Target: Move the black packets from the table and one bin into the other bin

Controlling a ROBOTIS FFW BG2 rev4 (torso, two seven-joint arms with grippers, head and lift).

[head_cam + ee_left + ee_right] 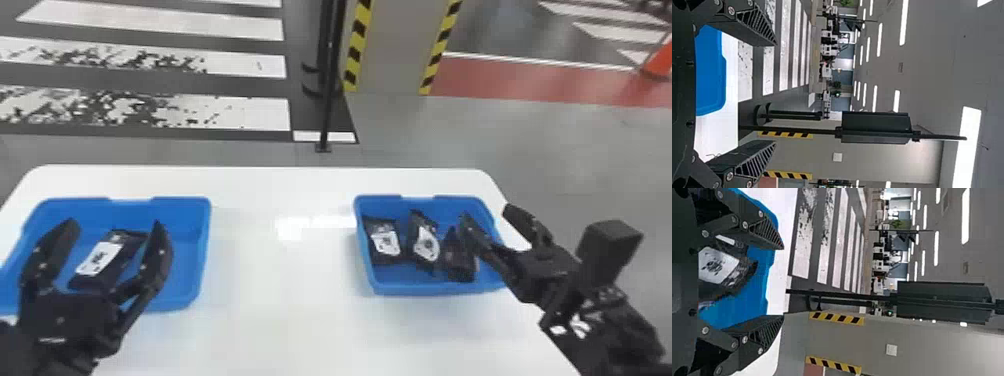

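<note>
In the head view my left gripper (112, 232) is open above the left blue bin (192, 260), where one black packet (117, 260) with a white label lies. Its parted fingers also show in the left wrist view, with nothing between the left gripper's (775, 93) tips. My right gripper (485, 210) stands open over the right side of the right blue bin (430, 287). That bin holds several black packets (384, 242). From the right wrist view, a labelled packet (719, 265) lies beyond the spread fingers of the right gripper (783, 282), inside the bin.
Both bins stand on a white table (280, 280), with a wide stretch of tabletop between them. Past the table's far edge, a thin black pole (328, 75) rises from the floor near a pillar with striped yellow-black edges (392, 50).
</note>
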